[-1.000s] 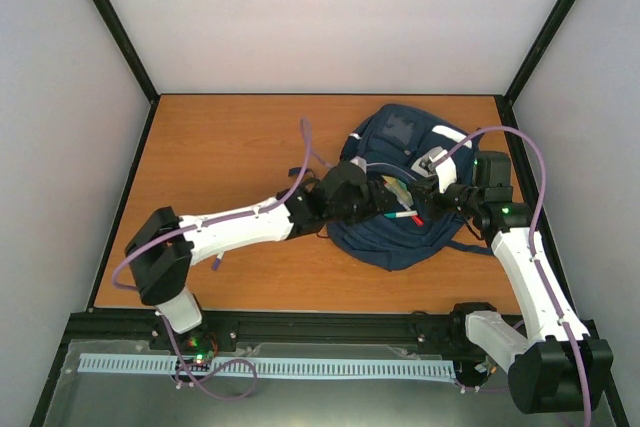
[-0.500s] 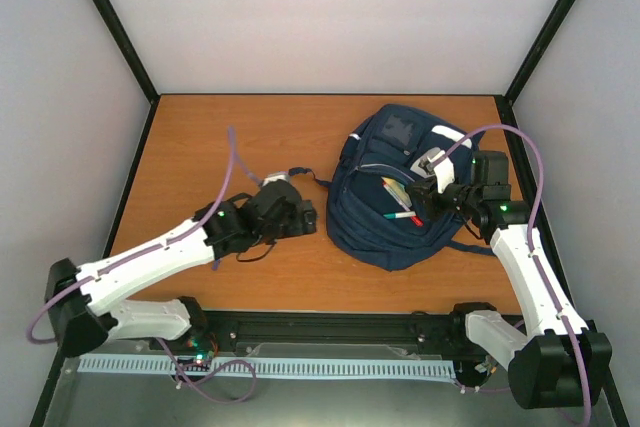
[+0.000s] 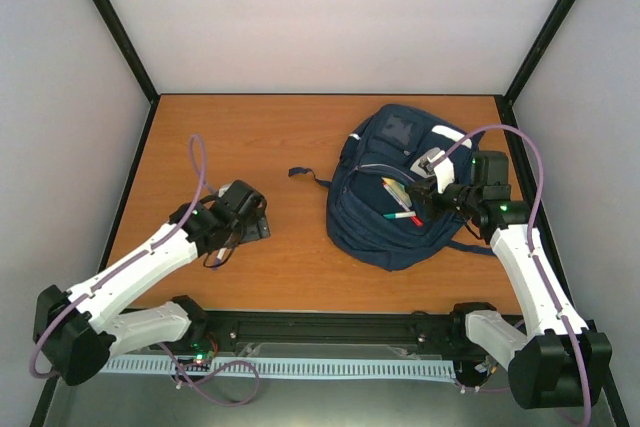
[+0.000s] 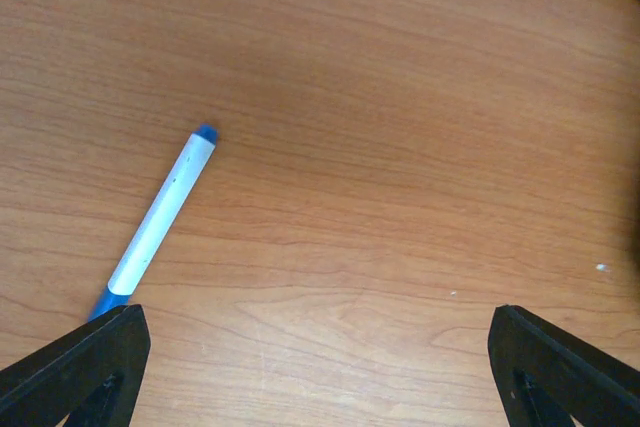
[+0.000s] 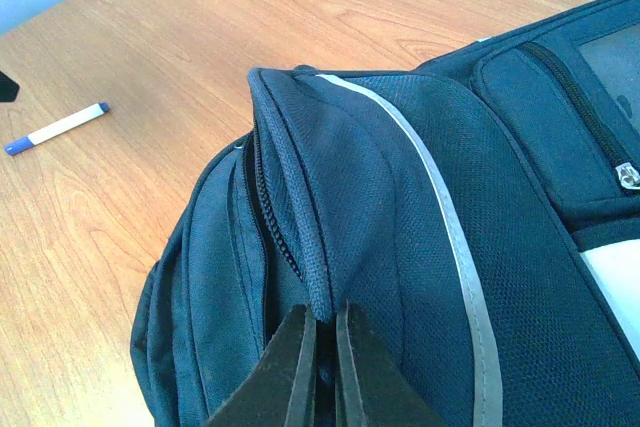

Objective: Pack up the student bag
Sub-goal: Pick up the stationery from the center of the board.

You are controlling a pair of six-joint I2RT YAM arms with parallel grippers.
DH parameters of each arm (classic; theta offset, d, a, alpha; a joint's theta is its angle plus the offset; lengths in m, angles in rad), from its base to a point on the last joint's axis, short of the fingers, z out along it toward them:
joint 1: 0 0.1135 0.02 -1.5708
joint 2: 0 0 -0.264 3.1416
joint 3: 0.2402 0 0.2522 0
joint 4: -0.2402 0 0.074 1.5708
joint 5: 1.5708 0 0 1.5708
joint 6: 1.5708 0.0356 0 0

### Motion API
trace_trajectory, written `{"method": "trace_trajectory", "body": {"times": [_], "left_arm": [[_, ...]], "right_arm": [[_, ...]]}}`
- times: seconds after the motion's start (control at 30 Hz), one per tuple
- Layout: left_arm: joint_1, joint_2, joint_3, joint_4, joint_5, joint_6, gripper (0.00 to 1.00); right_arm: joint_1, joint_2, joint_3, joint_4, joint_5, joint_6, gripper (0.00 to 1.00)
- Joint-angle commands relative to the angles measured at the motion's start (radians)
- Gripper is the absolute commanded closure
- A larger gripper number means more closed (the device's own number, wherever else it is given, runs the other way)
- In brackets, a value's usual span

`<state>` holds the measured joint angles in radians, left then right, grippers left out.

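Top view: student bag (image 3: pixel 375 227) is seen on the right of the table (image 3: pixel 250 137), pinched at its opening by the right gripper (image 3: pixel 420 195); left gripper (image 3: pixel 250 222) is placed well apart, to the bag's left.
Left wrist: jaws are spread wide and empty; pen (image 4: pixel 160 222) lies just ahead, off to the left, axis diagonal.
Right wrist: fabric edge is clamped.

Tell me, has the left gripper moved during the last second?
Yes. In the top view the left gripper was at the backpack; now it is well to the left of it, over the left half of the table, apart from the backpack.
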<state>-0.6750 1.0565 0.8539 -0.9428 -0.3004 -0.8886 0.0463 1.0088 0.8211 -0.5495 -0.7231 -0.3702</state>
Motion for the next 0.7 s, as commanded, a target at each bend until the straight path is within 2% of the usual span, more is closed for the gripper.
{"method": "trace_trajectory", "body": {"times": [0.0,0.3,0.37,0.67], "left_arm": [[0.026,0.042,-0.028,0.009,0.042,0.042,0.04],[0.061,0.244,-0.04,0.0,0.028,0.051,0.04],[0.095,0.258,-0.045,0.003,0.025,0.047,0.0],[0.298,0.276,-0.089,0.116,0.151,0.101,0.0]], "right_arm": [[0.006,-0.012,0.015,0.036,-0.058,-0.009,0.97],[0.006,-0.015,0.018,0.03,-0.064,-0.016,0.97],[0.006,-0.016,0.018,0.027,-0.066,-0.017,0.97],[0.007,-0.026,0.02,0.024,-0.067,-0.021,0.97]]}}
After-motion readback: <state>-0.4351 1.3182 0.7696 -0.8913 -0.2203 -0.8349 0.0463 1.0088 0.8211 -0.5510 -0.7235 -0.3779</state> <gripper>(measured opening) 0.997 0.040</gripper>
